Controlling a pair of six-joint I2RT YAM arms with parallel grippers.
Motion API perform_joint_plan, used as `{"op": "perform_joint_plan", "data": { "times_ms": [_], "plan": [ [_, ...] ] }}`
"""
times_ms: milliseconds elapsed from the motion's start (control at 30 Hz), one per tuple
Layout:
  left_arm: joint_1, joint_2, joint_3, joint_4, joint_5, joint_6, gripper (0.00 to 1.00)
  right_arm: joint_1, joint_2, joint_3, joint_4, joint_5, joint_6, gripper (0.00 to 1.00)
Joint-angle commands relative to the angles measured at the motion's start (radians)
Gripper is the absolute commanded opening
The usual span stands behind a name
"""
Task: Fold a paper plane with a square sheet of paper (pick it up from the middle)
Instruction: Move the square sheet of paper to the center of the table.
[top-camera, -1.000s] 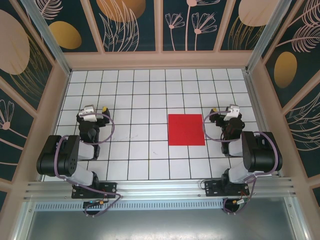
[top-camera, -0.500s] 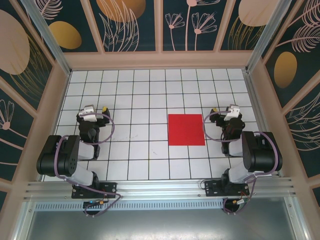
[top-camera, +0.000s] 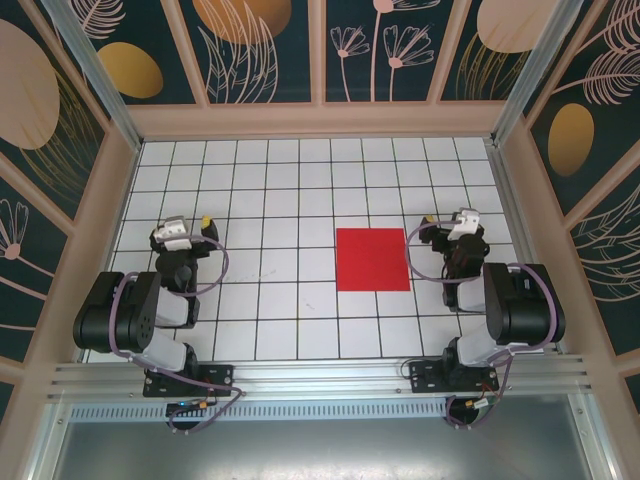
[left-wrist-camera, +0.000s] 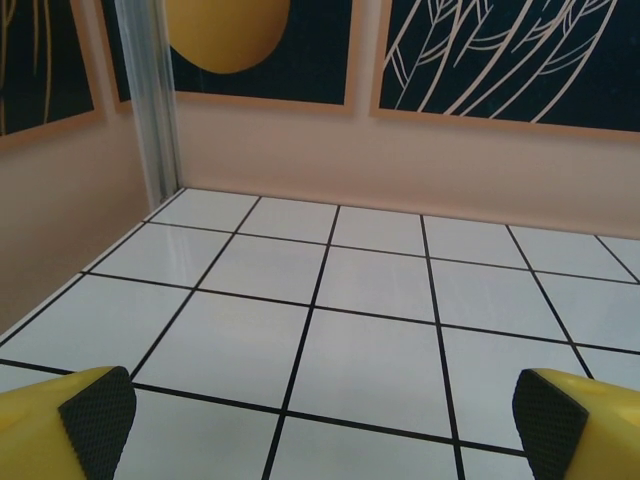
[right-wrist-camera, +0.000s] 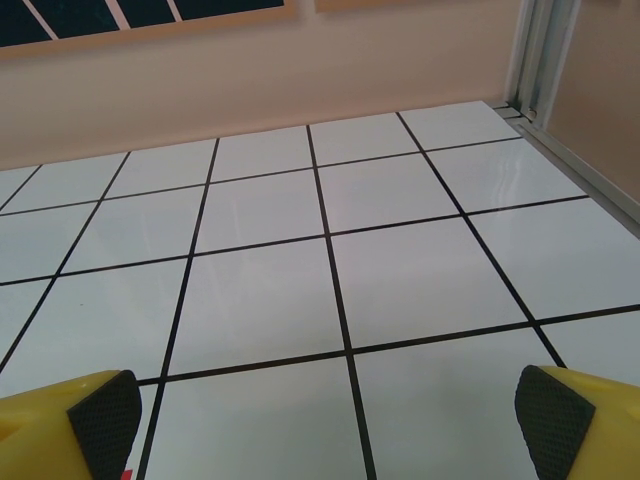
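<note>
Right of centre on the white tiled table (top-camera: 280, 300), the red paper (top-camera: 372, 260) lies flat as an unfolded square, its edges lined up with the black grid. Just beside its right edge, not touching it, the right gripper (top-camera: 452, 230) sits low over the tiles, jaws spread wide with nothing between them; its black pads (right-wrist-camera: 105, 412) frame bare tile. Well apart, on the table's left side, the left gripper (top-camera: 183, 232) is likewise spread wide and empty, its pads (left-wrist-camera: 98, 408) framing bare tile and the wall (left-wrist-camera: 400, 160). Dark floral panels (top-camera: 260, 50) surround the table.
</note>
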Motion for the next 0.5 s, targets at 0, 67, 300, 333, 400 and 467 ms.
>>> {"op": "perform_joint_plan", "data": {
  "times_ms": [0,67,300,333,400,467],
  "plan": [
    [0.009,0.002,-0.042,0.167,-0.058,-0.022,0.99,0.034,-0.09,0.065,-0.114,0.096,-0.009,0.99],
    [0.008,-0.029,-0.039,0.129,-0.051,-0.019,0.98,0.079,-0.134,0.092,-0.181,0.175,-0.033,0.99],
    [0.008,-0.234,0.028,-0.181,-0.039,-0.013,0.99,0.202,-0.208,0.29,-0.632,0.323,0.12,0.99],
    [0.008,-0.268,0.044,-0.242,-0.041,-0.02,0.98,0.212,-0.203,0.33,-0.711,0.328,0.173,0.99],
    [0.009,-0.327,0.088,-0.376,-0.063,-0.075,0.98,0.231,-0.19,0.385,-0.83,0.248,0.239,0.99],
    [0.009,-0.37,0.144,-0.512,-0.057,-0.164,0.98,0.244,-0.158,0.454,-0.966,0.127,0.293,0.99]
  ]
}}
